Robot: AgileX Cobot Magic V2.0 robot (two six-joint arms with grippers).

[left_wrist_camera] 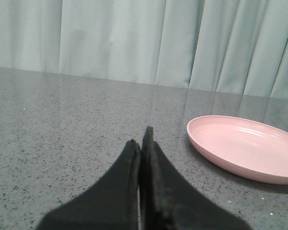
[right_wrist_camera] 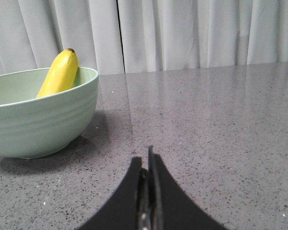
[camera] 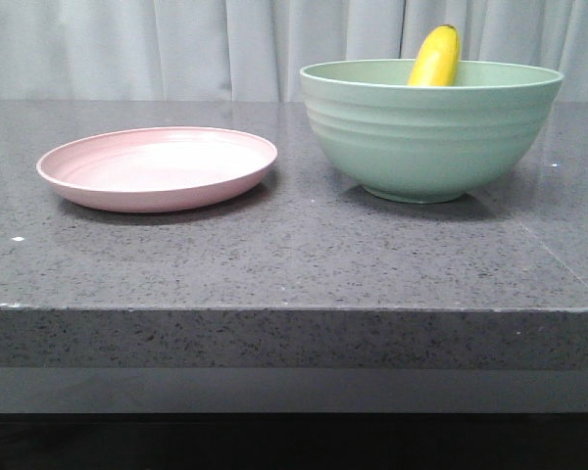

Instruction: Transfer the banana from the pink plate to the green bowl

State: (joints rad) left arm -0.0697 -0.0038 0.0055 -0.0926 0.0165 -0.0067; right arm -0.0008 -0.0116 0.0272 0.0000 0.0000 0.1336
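The short bright-yellow banana (camera: pixel 436 57) leans on the deep mint-green ridged bowl's (camera: pixel 426 137) far wall, the shallow pale-pink plate (camera: pixel 157 166) on the left sits bare, and the left gripper (left_wrist_camera: pixel 141 143) and right gripper (right_wrist_camera: pixel 146 160) rest low over the grey stone bench (camera: pixel 294 259), both closed and holding nothing, so the transfer looks finished.

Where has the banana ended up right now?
In the front view the banana stands propped inside the green bowl on the right of the table, its tip poking above the rim; the pink plate sits empty to the left.

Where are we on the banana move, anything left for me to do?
It looks done: the banana leans upright inside the green bowl, its tip above the rim, and the pink plate is bare. Nothing is in hand: the left gripper and right gripper sit low over the counter, jaws shut on nothing. No step appears left.
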